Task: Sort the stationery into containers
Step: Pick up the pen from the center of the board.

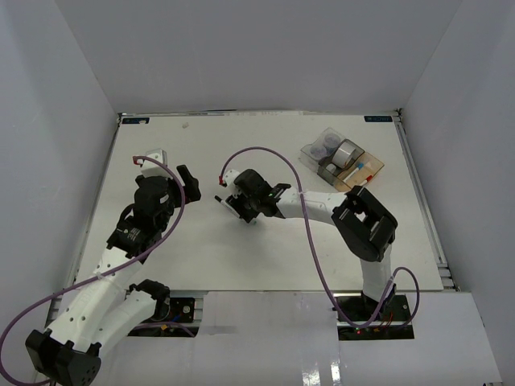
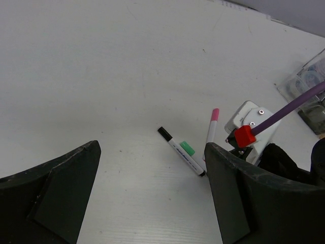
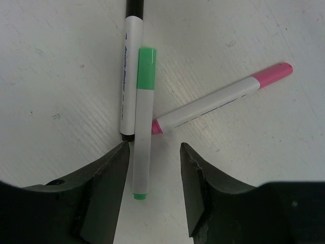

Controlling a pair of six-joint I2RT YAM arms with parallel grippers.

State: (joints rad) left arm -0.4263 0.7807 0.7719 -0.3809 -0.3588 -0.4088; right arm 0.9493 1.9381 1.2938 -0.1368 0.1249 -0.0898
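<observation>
Low over the desk (image 3: pixel 51 51), the released right tool (image 3: pixel 154 165) straddles a green marker (image 3: pixel 143 117), with a black marker (image 3: pixel 129 76) and a pink marker (image 3: pixel 223 99) touching it.

Moderate, even light from overhead, so the white table (image 1: pixel 265 257) looks greyish and shadows on it are faint and soft-edged. The shiny panel (image 1: pixel 362 366) just past the table's near edge catches some glare. In the right wrist view the table's texture is crisp, but the right gripper (image 3: pixel 154 147) up close looks a bit soft.
</observation>
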